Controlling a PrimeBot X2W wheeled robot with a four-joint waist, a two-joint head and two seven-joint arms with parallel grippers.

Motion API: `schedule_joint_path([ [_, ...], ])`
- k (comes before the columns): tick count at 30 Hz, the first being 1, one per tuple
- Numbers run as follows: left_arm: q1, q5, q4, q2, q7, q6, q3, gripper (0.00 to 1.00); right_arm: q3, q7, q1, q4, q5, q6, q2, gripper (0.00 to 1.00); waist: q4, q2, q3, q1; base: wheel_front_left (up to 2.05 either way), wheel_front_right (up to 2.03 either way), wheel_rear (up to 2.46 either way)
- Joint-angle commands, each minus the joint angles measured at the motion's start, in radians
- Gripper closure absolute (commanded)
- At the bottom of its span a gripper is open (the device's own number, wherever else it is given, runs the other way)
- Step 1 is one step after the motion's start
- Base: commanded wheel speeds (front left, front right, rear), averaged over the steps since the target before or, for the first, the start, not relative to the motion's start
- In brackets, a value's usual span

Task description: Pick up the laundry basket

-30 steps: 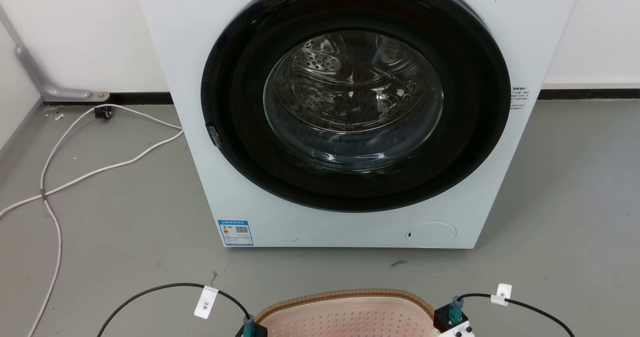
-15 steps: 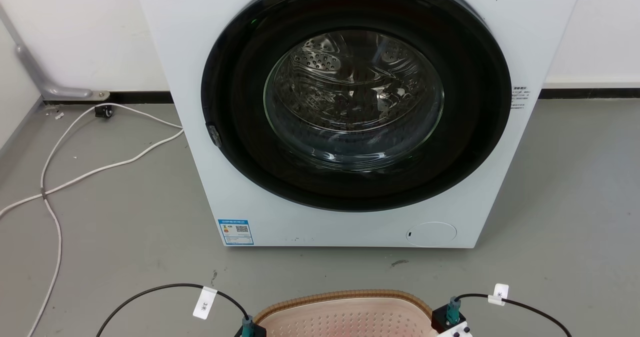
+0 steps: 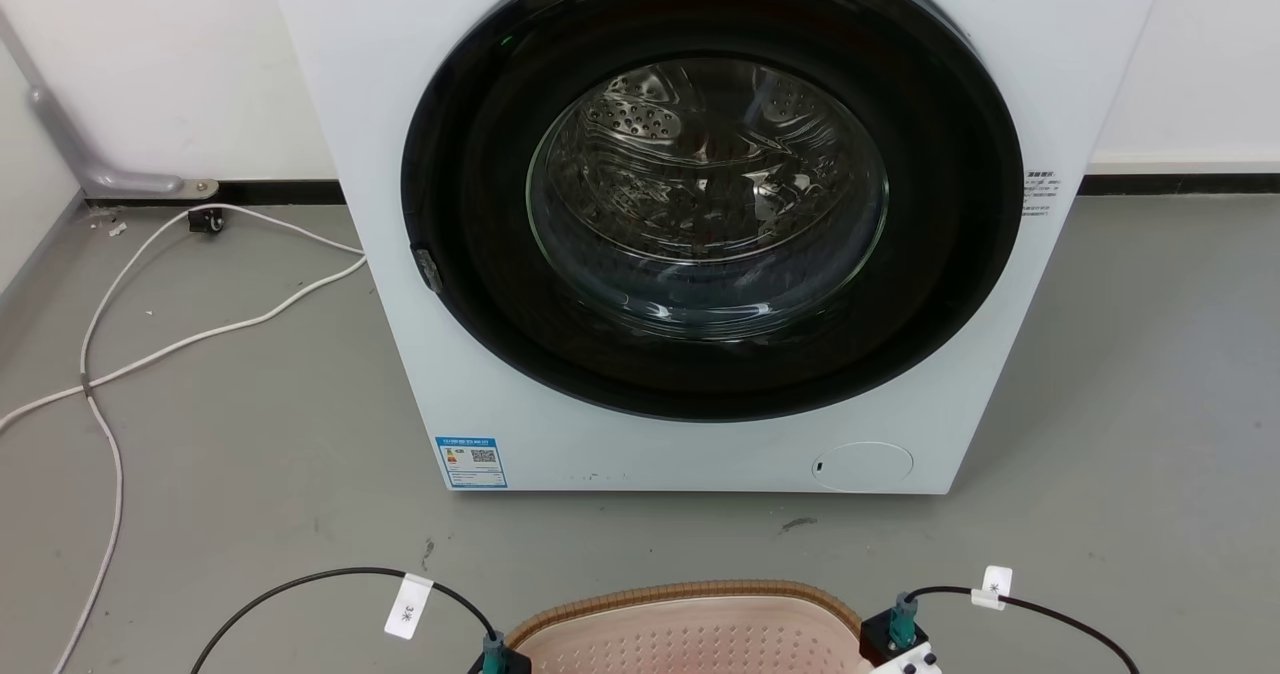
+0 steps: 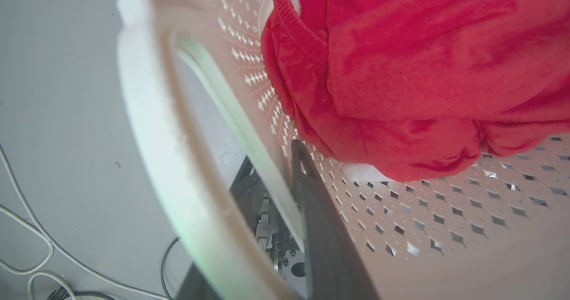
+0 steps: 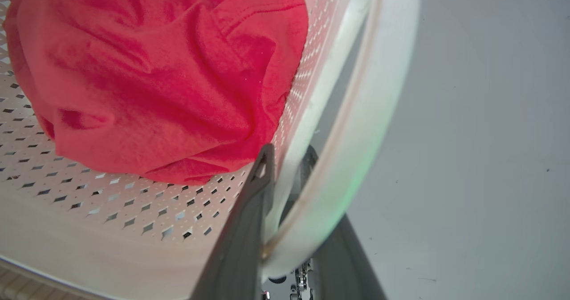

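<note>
laundry basket (image 3: 690, 644) cream-pink, perforated, brown woven rim; cloth (image 4: 423, 68) red; washer (image 3: 650, 454) white

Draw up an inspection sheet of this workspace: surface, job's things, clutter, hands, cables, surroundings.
Surface: grey floor with a few small marks.
Job's things: laundry basket at the head view's bottom edge, with a red garment inside it.
Clutter: small white scraps by the wall.
Hands: left hand and right hand each have one finger inside the basket and one outside, shut on a white side handle.
Cables: white cable loops over the floor to the washer's left; tagged black cables at both arms.
Surroundings: white washer ahead, drum visible through the door glass; white wall; grey pipe.
</note>
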Motion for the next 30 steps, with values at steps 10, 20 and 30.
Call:
schedule_joint_path([
  [10,0.001,0.013,-0.023,-0.011,0.002,-0.014,-0.012,1.00,0.007,0.002,-0.019,-0.012,-0.008,0.012,0.020,1.00,-0.002,-0.0001,0.002,-0.0001,0.00,0.00,0.00],
  [20,0.009,0.019,-0.026,-0.008,0.005,-0.014,-0.012,1.00,0.008,0.005,-0.020,-0.012,-0.012,0.012,0.021,1.00,-0.006,-0.0001,0.006,-0.0001,0.00,0.00,0.00],
  [30,0.012,0.026,-0.029,-0.005,0.007,-0.014,-0.012,1.00,0.008,0.007,-0.011,-0.012,-0.016,0.012,0.020,1.00,-0.007,-0.0001,0.006,-0.0001,0.00,0.00,0.00],
])
